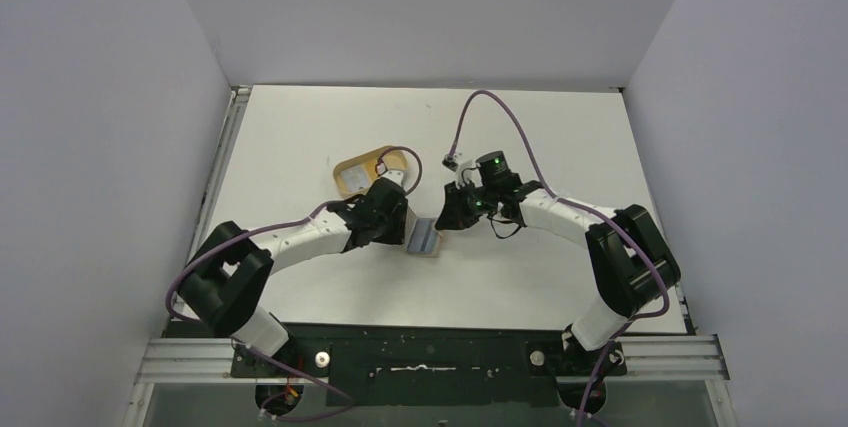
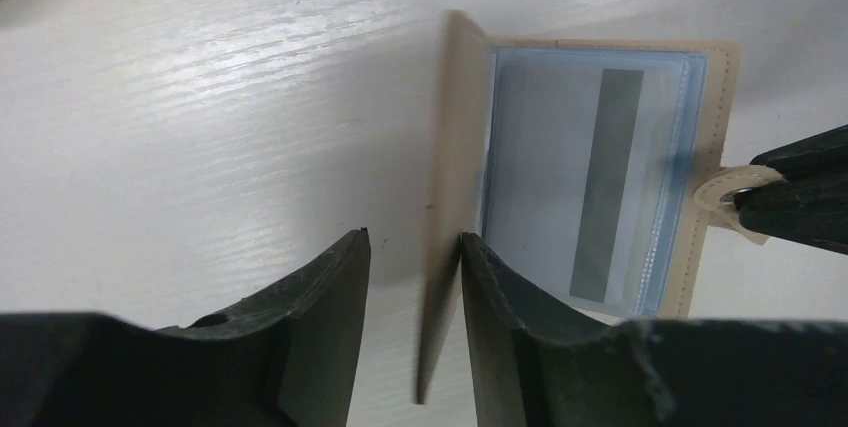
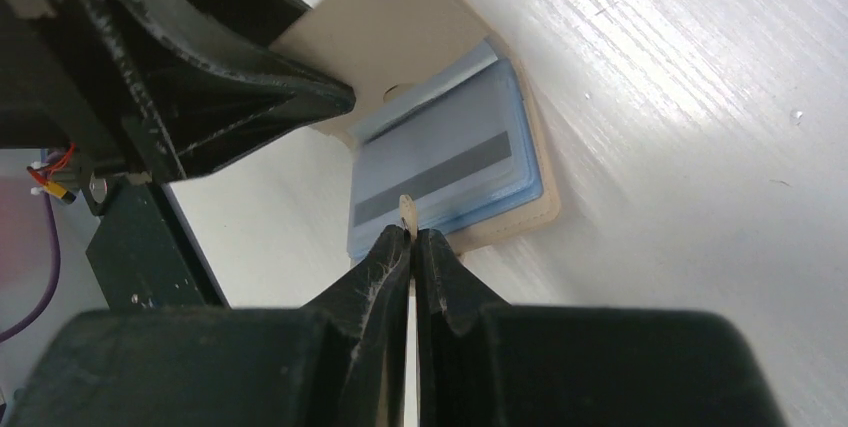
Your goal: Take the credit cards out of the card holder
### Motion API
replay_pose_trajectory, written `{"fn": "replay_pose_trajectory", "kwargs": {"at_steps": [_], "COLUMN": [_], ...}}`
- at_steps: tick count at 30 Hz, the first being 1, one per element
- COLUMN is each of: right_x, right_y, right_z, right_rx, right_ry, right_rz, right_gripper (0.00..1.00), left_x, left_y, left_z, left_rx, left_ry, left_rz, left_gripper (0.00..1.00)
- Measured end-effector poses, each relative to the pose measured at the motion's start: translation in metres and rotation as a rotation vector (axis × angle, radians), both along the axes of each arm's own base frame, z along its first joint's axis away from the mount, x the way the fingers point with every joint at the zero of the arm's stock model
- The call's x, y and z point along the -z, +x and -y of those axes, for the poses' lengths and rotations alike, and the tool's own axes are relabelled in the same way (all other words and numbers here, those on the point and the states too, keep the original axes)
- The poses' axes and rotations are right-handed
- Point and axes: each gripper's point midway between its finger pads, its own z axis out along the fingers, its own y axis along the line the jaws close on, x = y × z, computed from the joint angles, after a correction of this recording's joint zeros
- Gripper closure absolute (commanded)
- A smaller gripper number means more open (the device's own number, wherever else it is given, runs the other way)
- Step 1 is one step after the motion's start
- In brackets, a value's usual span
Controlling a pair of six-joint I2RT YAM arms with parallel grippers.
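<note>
The tan card holder lies open on the white table, directly between the two grippers. Its lower half is flat on the table and its cover stands upright along the fold.

The left gripper straddles that raised cover. One finger touches it, the other stands apart with a visible gap, so the jaws are parted and not clamping. The right gripper is at the holder's opposite edge, pinched closed on the snap tab.

The credit cards sit in pale blue clear sleeves on the flat half. They lie between the two grippers, touching neither. The top card's grey stripe, and so its long axis, runs parallel to the fold. By my judgement both grippers are about equally near, but only the left has free jaws.

Which sleeve edge is open cannot be made out, nor how many cards are stacked. An oval tray lies beyond the holder on the left arm's side, partly hidden by that arm.
</note>
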Motion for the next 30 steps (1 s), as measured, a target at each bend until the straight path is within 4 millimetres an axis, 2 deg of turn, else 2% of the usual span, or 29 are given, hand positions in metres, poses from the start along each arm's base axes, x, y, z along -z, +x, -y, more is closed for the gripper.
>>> {"fn": "replay_pose_trajectory", "kwargs": {"at_steps": [1, 2, 7, 8, 10, 11, 12, 13, 17, 20, 23, 26, 28, 30], "right_x": [0.000, 0.000, 0.001, 0.001, 0.003, 0.003, 0.005, 0.006, 0.007, -0.003, -0.034, -0.080, -0.114, -0.132], "right_y": [0.000, 0.000, 0.000, 0.000, 0.001, 0.003, 0.005, 0.009, 0.020, 0.023, 0.020, 0.012, 0.003, -0.003], "right_z": [0.000, 0.000, 0.002, 0.004, 0.007, 0.010, 0.014, 0.018, 0.033, 0.040, 0.035, 0.012, -0.009, -0.022], "right_rx": [0.000, 0.000, 0.000, 0.003, 0.011, 0.020, 0.036, 0.055, 0.112, 0.163, 0.192, 0.191, 0.194, 0.215], "right_ry": [0.000, 0.000, 0.000, -0.003, -0.009, -0.014, -0.022, -0.030, -0.078, -0.112, -0.124, -0.074, 0.019, 0.103], "right_rz": [-0.001, -0.001, -0.004, -0.008, -0.016, -0.019, -0.020, -0.019, 0.007, 0.043, 0.133, 0.237, 0.284, 0.271], "right_gripper": [1.00, 1.00, 1.00, 0.95, 0.67, 0.33, 0.06, 0.01, 0.00, 0.00, 0.00, 0.00, 0.00, 0.00], "left_x": [0.004, 0.008, 0.004, 0.003, 0.002, 0.004, 0.007, 0.011, 0.022, 0.025, 0.026, 0.026, 0.026, 0.025], "left_y": [-0.001, -0.002, -0.010, -0.011, -0.013, -0.015, -0.017, -0.022, -0.035, -0.038, -0.039, -0.039, -0.038, -0.038], "left_z": [0.001, 0.002, 0.026, 0.030, 0.033, 0.031, 0.027, 0.023, 0.011, 0.009, 0.006, 0.006, 0.007, 0.008], "left_rx": [0.006, 0.014, 0.114, 0.125, 0.128, 0.117, 0.097, 0.075, -0.025, -0.102, -0.179, -0.246, -0.274, -0.297], "left_ry": [-0.030, -0.054, -0.182, -0.207, -0.255, -0.282, -0.307, -0.332, -0.445, -0.553, -0.631, -0.674, -0.680, -0.679], "left_rz": [-0.024, -0.046, -0.108, -0.115, -0.122, -0.127, -0.133, -0.140, -0.133, -0.103, -0.081, -0.059, -0.048, -0.034], "left_gripper": [0.91, 1.00, 1.00, 1.00, 1.00, 1.00, 1.00, 1.00, 1.00, 1.00, 1.00, 1.00, 1.00, 1.00]}}
